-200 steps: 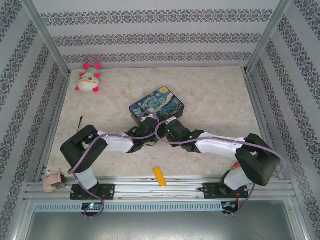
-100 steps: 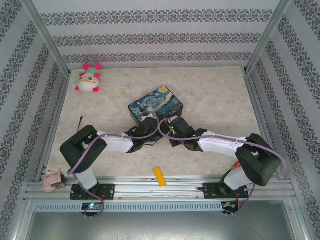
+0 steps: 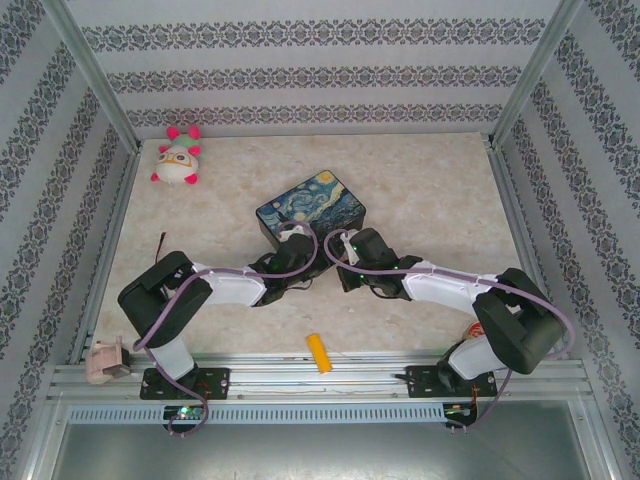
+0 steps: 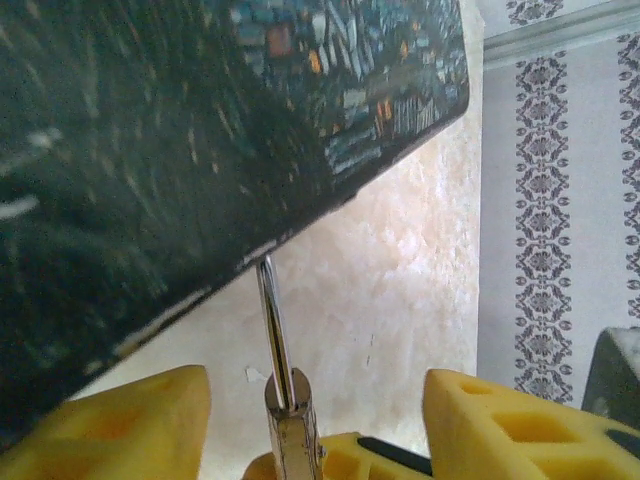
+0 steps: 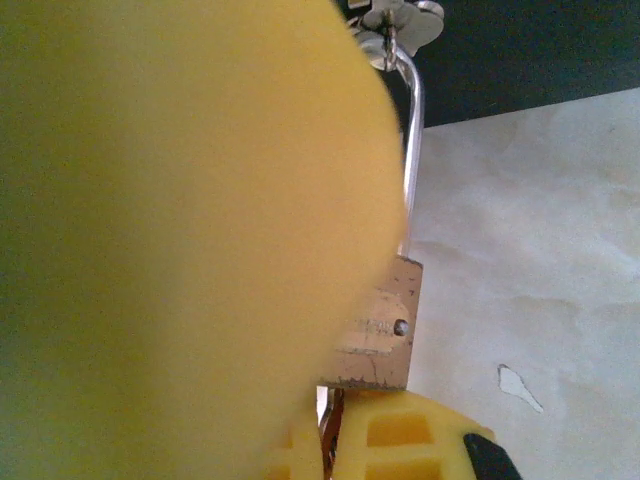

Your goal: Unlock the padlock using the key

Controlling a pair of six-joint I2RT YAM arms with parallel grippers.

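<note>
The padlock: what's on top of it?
Above the padlock its silver shackle goes up to the silver clasp on the dark painted box. A blurry yellow jaw hides the padlock's left side, so the shackle's other leg can't be seen.

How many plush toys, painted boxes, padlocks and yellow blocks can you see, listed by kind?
plush toy: 1
painted box: 1
padlock: 1
yellow-orange block: 1
Total: 4
</note>
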